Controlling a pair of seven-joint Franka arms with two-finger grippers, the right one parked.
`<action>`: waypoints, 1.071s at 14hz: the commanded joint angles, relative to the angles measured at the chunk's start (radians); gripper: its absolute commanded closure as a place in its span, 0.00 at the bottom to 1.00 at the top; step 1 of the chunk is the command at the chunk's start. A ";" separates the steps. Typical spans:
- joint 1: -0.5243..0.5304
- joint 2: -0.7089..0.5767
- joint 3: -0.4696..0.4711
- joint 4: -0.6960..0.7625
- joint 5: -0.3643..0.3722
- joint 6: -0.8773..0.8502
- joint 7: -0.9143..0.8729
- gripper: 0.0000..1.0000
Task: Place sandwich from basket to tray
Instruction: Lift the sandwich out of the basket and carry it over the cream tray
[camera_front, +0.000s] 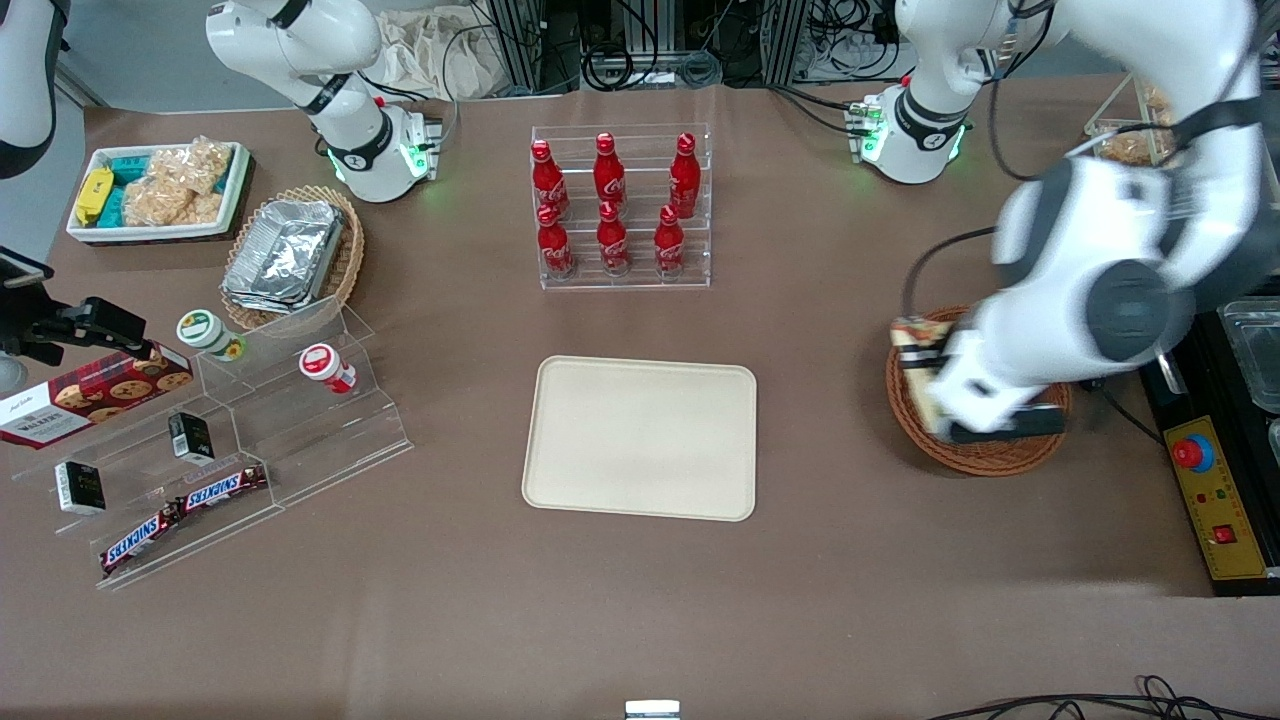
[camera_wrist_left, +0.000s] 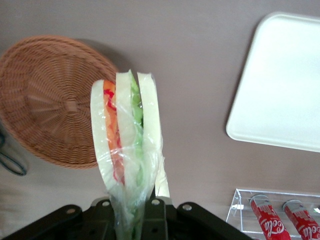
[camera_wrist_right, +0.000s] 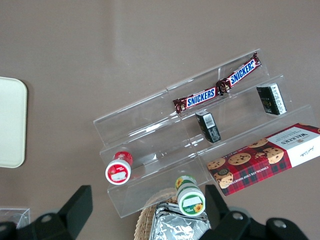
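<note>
Clamped in the gripper (camera_wrist_left: 134, 215): sandwich (camera_wrist_left: 127, 150), wrapped in clear film, held by its narrow end, bread slices and orange and green filling fanning away from the fingers. Lifted clear of the basket (camera_wrist_left: 50, 100), which sits just beside and below the gripper. Tray (camera_wrist_left: 280, 85) near, apart from both, toward the table's middle. Red bottles (camera_wrist_left: 285, 220) in a clear rack close by.

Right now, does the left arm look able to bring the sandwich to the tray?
Probably yes. The gripper, above the basket, is shut on the sandwich, and only bare table shows between it and the tray.
</note>
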 joint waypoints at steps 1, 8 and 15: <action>-0.079 0.078 0.003 0.030 0.033 0.060 -0.037 0.85; -0.183 0.296 -0.041 0.093 0.088 0.236 -0.118 0.85; -0.238 0.402 -0.052 0.127 0.085 0.411 -0.175 0.85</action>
